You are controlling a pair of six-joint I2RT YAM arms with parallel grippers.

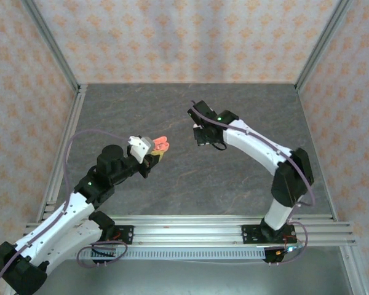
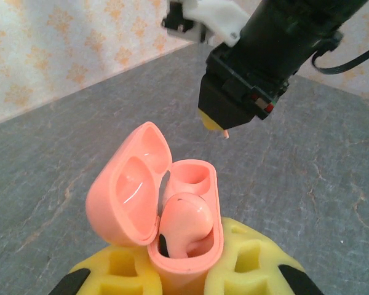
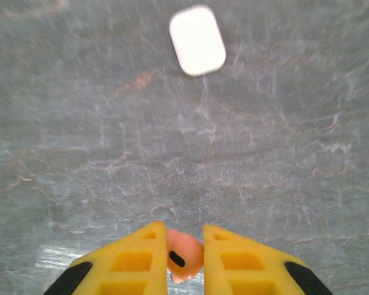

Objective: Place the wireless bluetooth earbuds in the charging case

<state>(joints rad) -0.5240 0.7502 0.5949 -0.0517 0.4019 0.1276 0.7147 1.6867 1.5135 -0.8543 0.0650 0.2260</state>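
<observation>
Left gripper (image 2: 184, 276): fingers clamped on the coral charging case (image 2: 194, 175), lid open, one coral earbud (image 2: 186, 222) seated in the socket nearer the fingers. Right gripper (image 3: 184, 241): fingers pinching a second coral earbud (image 3: 186, 254). The white case (image 3: 197, 40) lies well beyond its fingertips.

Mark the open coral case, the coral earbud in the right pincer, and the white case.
open coral case (image 2: 126, 200): left wrist view, inside of its lid.
held coral earbud (image 3: 186, 253): right wrist view, its rounded head.
white case (image 3: 197, 40): right wrist view, middle of its top face.
</observation>
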